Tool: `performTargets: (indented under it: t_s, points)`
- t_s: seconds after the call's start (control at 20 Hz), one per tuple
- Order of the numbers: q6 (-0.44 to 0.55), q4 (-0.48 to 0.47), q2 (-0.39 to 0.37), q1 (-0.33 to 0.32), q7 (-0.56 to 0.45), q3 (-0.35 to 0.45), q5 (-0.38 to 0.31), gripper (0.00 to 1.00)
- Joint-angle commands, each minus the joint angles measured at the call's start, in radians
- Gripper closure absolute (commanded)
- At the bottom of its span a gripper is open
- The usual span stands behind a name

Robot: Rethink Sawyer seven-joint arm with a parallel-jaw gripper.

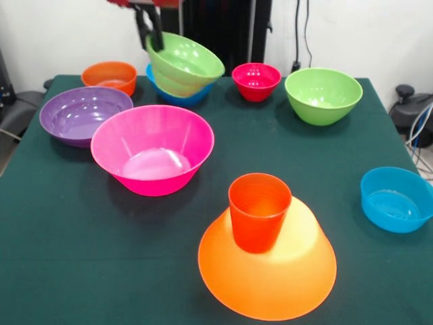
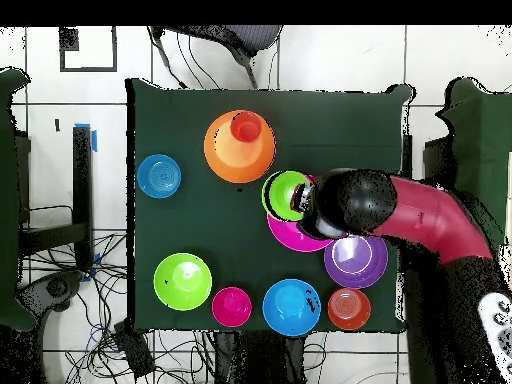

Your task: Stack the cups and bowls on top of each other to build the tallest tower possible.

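Gripping a tilted green bowl (image 1: 184, 62) by its rim, the gripper (image 1: 153, 34) hangs closed on it above the table (image 1: 61, 237). In the overhead view the tower (image 2: 239, 146), an orange cup (image 1: 258, 210) upright on an upturned orange bowl (image 1: 270, 271), lies just up-left of it.

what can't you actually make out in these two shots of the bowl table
- Gripper: in the front view the top edge cuts off everything above its fingers; overhead, the arm hides it.
- Lifted green bowl: it hides much of the blue bowl behind it in the front view.
- Pink bowl: overhead, mostly covered by the green bowl and arm.
- Orange base bowl: its inside is hidden in the front view.
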Motion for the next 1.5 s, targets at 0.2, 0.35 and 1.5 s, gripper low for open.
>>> performTargets:
  t_s: [0.2,0.35,1.5]
  points:
    - [0.001,-0.08,-0.008,-0.118,-0.285,0.239,0.075,1.0]
    - [-0.016,-0.12,0.022,-0.149,-0.277,0.287,0.091,1.0]
    - [-0.056,-0.205,0.194,-0.189,-0.141,0.399,0.049,1.0]
